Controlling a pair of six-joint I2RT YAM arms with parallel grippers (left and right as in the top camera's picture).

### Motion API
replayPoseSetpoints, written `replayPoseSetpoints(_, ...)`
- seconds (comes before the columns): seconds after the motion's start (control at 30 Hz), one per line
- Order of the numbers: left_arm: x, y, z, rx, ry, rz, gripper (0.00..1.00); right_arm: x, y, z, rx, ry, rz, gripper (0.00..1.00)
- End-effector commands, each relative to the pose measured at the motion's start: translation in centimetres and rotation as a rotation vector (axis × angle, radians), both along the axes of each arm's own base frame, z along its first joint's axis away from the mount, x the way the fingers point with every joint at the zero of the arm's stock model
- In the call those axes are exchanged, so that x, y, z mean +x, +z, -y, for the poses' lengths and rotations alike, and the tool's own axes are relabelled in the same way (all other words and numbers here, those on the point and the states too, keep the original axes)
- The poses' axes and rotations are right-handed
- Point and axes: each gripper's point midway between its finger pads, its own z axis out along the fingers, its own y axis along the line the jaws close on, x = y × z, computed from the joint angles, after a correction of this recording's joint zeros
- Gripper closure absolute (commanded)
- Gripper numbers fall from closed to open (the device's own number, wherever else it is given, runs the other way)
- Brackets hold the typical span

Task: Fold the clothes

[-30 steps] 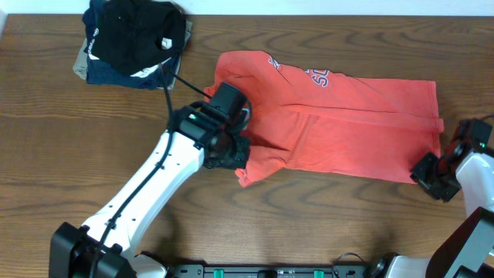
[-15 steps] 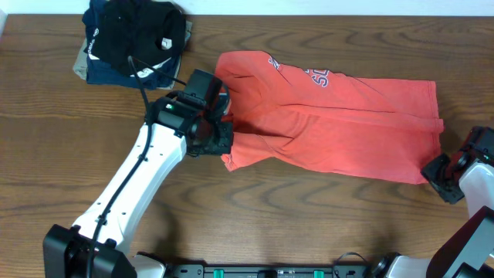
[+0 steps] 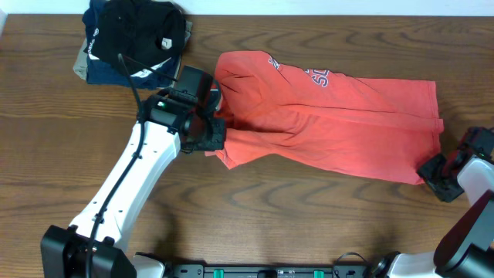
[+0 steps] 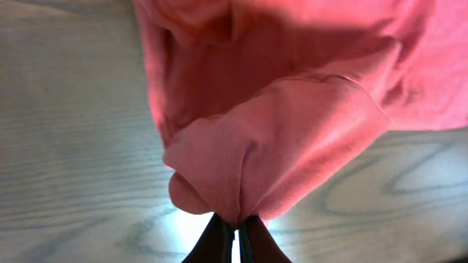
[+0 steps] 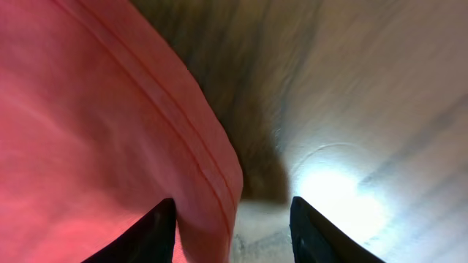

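The two dark fingers of the left tool (image 4: 235, 230) are clenched tight on a bunched fold of the red-orange short-sleeved cotton T-shirt (image 4: 292, 124). The cloth puckers into a rounded lump just above the fingertips. Beyond that pinch the fabric widens away from the tool in soft creases, with the pale wood-grain surface (image 4: 66, 146) showing on either side.

From overhead, the left tool (image 3: 210, 139) sits at the garment's near left corner. The T-shirt (image 3: 340, 127) stretches away to that tool's right as a long flat band across the brown surface (image 3: 309, 224). Part of its white lettering (image 3: 316, 76) shows at the far edge.

The right tool (image 5: 234, 219) is released, its two fingers standing apart. The stitched hem of the T-shirt (image 5: 88, 131) runs down between them, close against one finger, and bare surface (image 5: 380, 109) lies ahead of the other. Overhead, this tool (image 3: 434, 171) rests just at the shirt's near right corner.

Farther off, beyond the left tool toward the far left corner of the surface, lies a pile of folded black, navy and tan garments (image 3: 135, 38). It is near the T-shirt's collar end but apart from it.
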Motion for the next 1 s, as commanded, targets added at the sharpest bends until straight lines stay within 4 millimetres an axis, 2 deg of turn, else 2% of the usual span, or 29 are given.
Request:
replayPoseSetpoints(0.0,1.2,1.3,-1.0,0.01,0.022,0.051,0.93,-0.4,-1.0,-0.3,0.033,0.006,-0.018,0.51)
replayPoseSetpoints(0.07,1.4,1.3,-1.3,0.009,0.034,0.054,0.94,-0.4,-1.2,-0.3,0.034,0.006,-0.021,0.53)
replayPoseSetpoints(0.2,1.8,1.3,-2.2,0.013,0.046,0.062,0.94,-0.2,-1.2,-0.1,0.029,0.006,-0.012,0.73)
replayPoseSetpoints(0.27,2.0,1.4,-2.6,0.012,0.062,0.064,0.94,-0.2,-1.1,-0.3,0.038,0.006,-0.013,0.99)
replayPoseSetpoints(0.4,2.4,2.2,-3.6,0.009,0.093,0.079,0.94,0.5,0.0,-1.5,0.136,0.012,0.034,0.99)
replayPoseSetpoints(0.53,2.2,3.1,-4.0,0.01,0.092,0.093,0.94,0.3,2.7,-1.4,0.175,0.057,-0.012,0.99)
replayPoseSetpoints(0.63,2.1,3.3,-3.2,0.009,0.055,0.111,0.94,0.5,4.9,-1.8,0.213,0.093,-0.034,0.99)
replayPoseSetpoints(0.73,2.9,3.5,-1.4,-0.005,0.012,0.154,0.94,1.9,6.4,-2.5,0.235,0.14,0.003,0.99)
replayPoseSetpoints(0.8,3.8,3.5,-0.6,0.0,-0.006,0.193,0.94,2.8,6.8,-2.3,0.206,0.158,0.018,0.99)
replayPoseSetpoints(0.97,5.8,2.9,-0.2,0.029,-0.004,0.245,0.94,4.3,7.2,-1.7,0.153,0.176,0.06,0.99)
